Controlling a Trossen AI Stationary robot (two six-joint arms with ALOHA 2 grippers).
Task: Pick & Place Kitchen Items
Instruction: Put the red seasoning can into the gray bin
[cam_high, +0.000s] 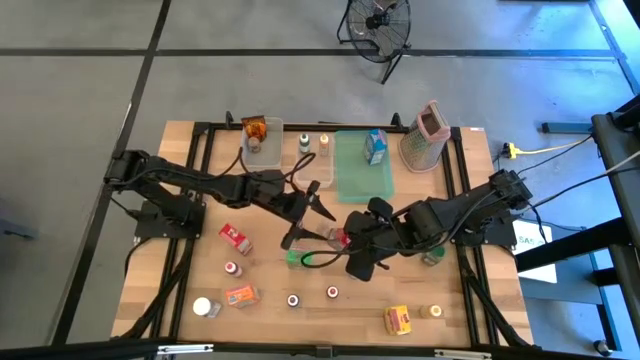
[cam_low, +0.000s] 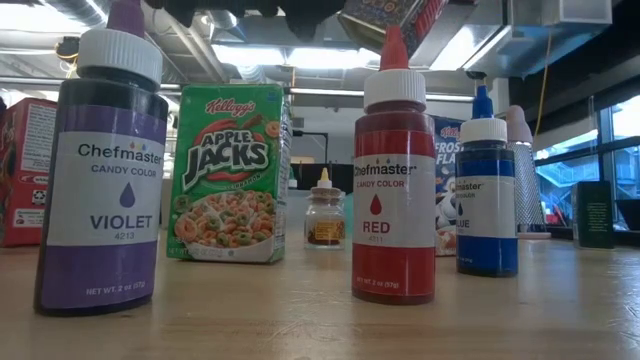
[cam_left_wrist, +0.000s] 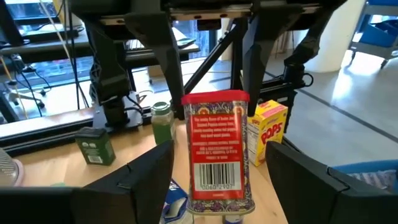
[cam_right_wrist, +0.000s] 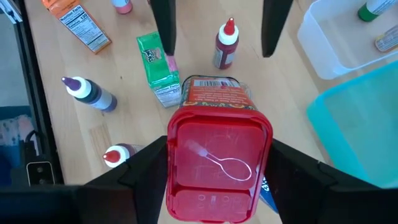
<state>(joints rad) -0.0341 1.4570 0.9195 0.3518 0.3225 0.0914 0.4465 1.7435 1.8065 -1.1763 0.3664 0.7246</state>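
Gripping a red spice tin (cam_right_wrist: 217, 155) by its flat sides, right hand (cam_right_wrist: 217, 180) pinching it above the worktop (cam_high: 330, 310). Waiting at nine o'clock, left hand (cam_left_wrist: 214, 180) spread. Likely feeling light, stiff, slick.

Red tin's (cam_low: 385, 22) upper part beyond the low view's top edge.
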